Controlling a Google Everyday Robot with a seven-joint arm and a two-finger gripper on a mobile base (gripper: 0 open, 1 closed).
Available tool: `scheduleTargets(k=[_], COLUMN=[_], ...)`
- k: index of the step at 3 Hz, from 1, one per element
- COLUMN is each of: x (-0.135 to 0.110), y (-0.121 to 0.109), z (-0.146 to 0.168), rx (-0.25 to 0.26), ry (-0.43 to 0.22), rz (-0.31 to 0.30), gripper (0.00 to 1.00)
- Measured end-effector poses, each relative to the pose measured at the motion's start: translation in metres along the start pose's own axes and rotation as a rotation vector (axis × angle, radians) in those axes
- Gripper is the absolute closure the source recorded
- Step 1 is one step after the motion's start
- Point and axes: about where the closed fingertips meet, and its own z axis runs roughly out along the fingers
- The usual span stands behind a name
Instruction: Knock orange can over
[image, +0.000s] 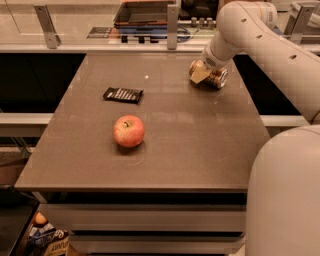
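The orange can (217, 78) lies on its side at the far right of the brown table (200, 150), its tan-orange body pointing right. My gripper (201, 74) is down at the table's surface, right against the can's left end and partly covering it. The white arm (240, 25) reaches in from the upper right.
A red-yellow apple (128, 131) sits left of the table's middle. A flat black snack wrapper (123, 94) lies at the back left. A rail with posts (172, 20) and a dark tray (142, 12) run behind the table. My white body (285, 195) fills the lower right.
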Motion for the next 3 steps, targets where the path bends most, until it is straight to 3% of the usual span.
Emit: scheduleTargets(k=[1, 2, 3], x=[0.0000, -0.0011, -0.0011], y=[0.0000, 0.0009, 0.0010], z=[0.0001, 0.0010, 0.0011], rx=[0.000, -0.005, -0.005], ry=[0.000, 0.002, 0.003], rz=[0.000, -0.001, -0.001], gripper=[0.13, 0.00, 0.00])
